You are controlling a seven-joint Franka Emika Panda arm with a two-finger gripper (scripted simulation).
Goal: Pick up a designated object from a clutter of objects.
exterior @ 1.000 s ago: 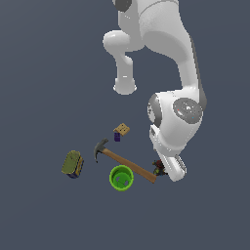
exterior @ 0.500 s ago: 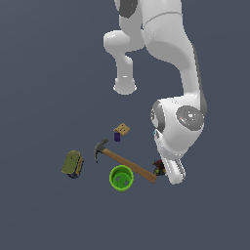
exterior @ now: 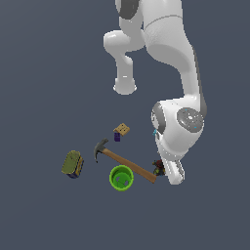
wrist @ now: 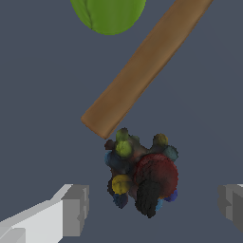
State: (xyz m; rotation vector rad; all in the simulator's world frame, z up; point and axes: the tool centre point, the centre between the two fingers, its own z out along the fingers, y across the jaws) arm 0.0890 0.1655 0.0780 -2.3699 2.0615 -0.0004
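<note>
Lower now over the lower right, the gripper (wrist: 151, 209) straddles the dark lumpy toy (wrist: 141, 173) with fingers (wrist: 75, 210) apart — nothing grasped, closing and lifting remain.

My arm (exterior: 178, 88) is smooth white plastic with a soft sheen; my fingers (wrist: 71, 211) look matt grey. The lumpy toy (wrist: 141, 173) is rough and knobbly, dull red and black. The hammer (exterior: 124, 161) has a plain brown wooden handle and a dark metal-looking head. The green cup (exterior: 121, 177) looks like smooth plastic. The surface (exterior: 44, 73) is flat matt grey.
</note>
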